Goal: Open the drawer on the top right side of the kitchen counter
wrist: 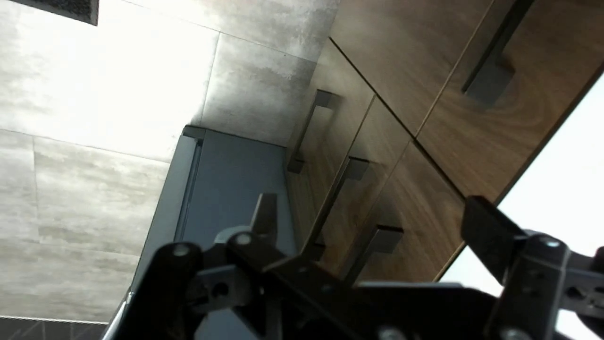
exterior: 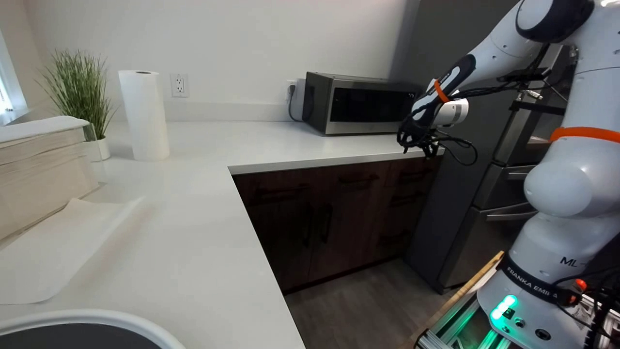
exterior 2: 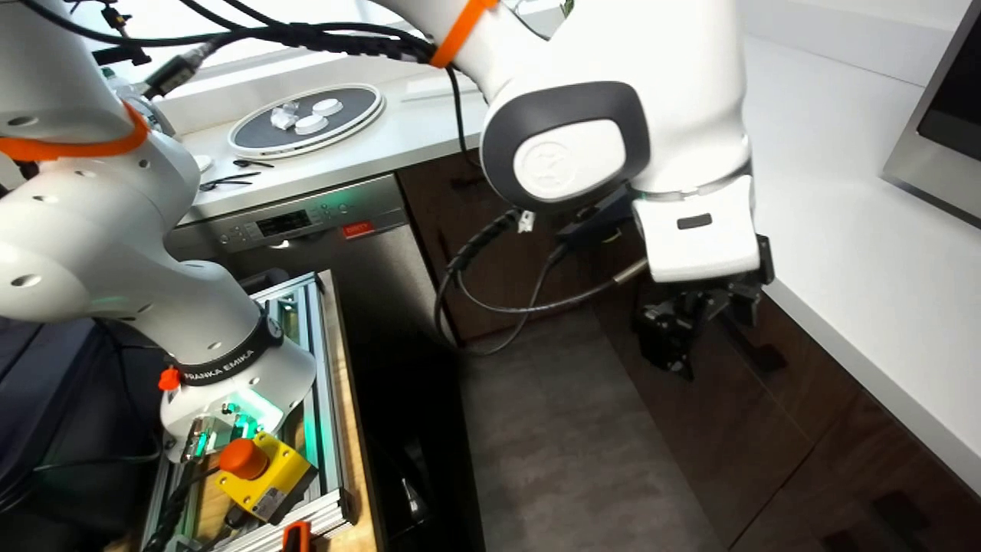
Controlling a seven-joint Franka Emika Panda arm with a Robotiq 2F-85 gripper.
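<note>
My gripper [wrist: 372, 208] hangs near the edge of the white kitchen counter [exterior: 203, 194], its fingers [wrist: 488, 231] spread wide and holding nothing. The drawer [wrist: 422, 198] sits closed just under the counter, beside a tall grey panel [exterior: 453, 203]. In my wrist view its bar handle [wrist: 387, 240] shows between the fingers, one end hidden behind the gripper.

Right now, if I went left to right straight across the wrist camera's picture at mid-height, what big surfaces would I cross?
Tiled floor, grey panel, bottom drawer, middle drawer, top drawer, neighbouring wood front, white countertop.
</note>
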